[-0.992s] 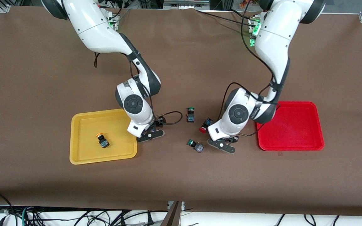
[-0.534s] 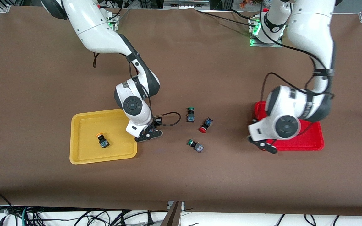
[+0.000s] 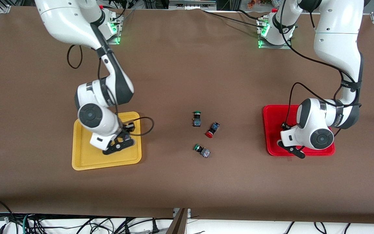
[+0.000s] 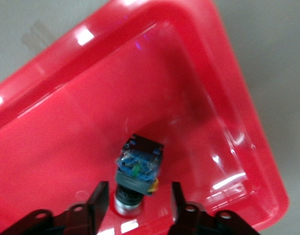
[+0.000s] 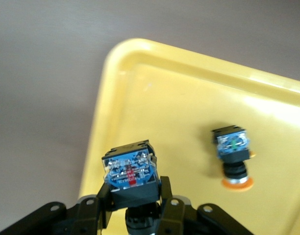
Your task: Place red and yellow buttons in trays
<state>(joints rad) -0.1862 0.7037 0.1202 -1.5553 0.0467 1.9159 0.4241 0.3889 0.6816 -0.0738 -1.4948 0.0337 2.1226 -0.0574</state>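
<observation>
Placing step, both arms. Right gripper [image 5: 134, 208] hangs over the yellow tray [image 3: 86, 162], clamped on a button [image 5: 129, 174] by its neck; cap colour hidden. Another yellow button [image 5: 233, 152] already lies in that tray. Left gripper [image 4: 135, 203] is over the red tray [image 3: 271, 130], fingers apart, a button [image 4: 139, 166] lying between them, seemingly let go. One red button [image 3: 212, 129] still on the table mid-way between trays, beside two green ones [image 3: 196, 118]. Next: right opens to drop; left lifts and goes for the red button.
</observation>
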